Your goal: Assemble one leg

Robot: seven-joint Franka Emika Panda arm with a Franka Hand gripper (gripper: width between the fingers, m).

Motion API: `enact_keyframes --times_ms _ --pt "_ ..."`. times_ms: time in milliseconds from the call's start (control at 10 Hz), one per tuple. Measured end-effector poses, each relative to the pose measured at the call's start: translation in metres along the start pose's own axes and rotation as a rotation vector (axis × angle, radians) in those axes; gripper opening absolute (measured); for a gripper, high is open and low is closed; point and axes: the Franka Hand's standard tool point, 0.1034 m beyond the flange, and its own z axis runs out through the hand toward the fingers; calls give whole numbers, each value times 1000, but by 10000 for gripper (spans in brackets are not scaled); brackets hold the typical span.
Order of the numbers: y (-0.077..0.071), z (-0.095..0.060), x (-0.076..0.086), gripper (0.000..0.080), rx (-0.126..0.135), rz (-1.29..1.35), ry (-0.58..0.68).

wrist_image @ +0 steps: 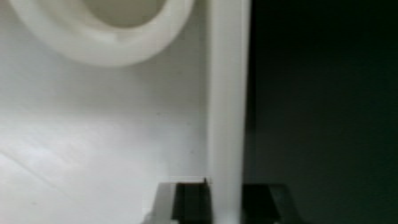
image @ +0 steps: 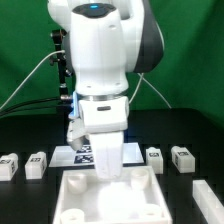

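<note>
Four small white legs with square markers lie on the black table in the exterior view, two at its left point(image: 8, 166) point(image: 36, 164) and two at its right point(image: 155, 158) point(image: 182, 157). None is held. My gripper point(image: 108, 170) reaches down onto the back rim of the large white tray-like piece point(image: 70, 192). In the wrist view the two dark fingers point(wrist_image: 192, 204) straddle the tray's thin upright wall point(wrist_image: 224, 100), one on each side and pressed against it, so the gripper point(wrist_image: 226, 190) is shut on the wall. A round corner socket point(wrist_image: 125, 30) shows on the tray's inner floor.
The marker board point(image: 72, 154) lies flat behind the tray, partly hidden by the gripper. Another white piece point(image: 206, 190) is cut off at the exterior view's right edge. Cables hang behind the arm. The arm's body hides the middle of the table.
</note>
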Motion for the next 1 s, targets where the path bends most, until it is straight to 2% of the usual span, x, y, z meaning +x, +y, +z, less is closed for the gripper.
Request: enact_keyframes --times_ms 100,200,300,400,600,800,1000 --pt "12 0 15 63 1 6 9" --pt "25 -2 30 63 -11 25 19" --pt "32 -2 48 63 -13 24 29" --pt "33 -2 59 63 -1 32 31" --pt "32 2 60 63 10 38 20" --pt "33 8 58 64 -10 27 28" --pt "33 8 57 75 -9 29 28"
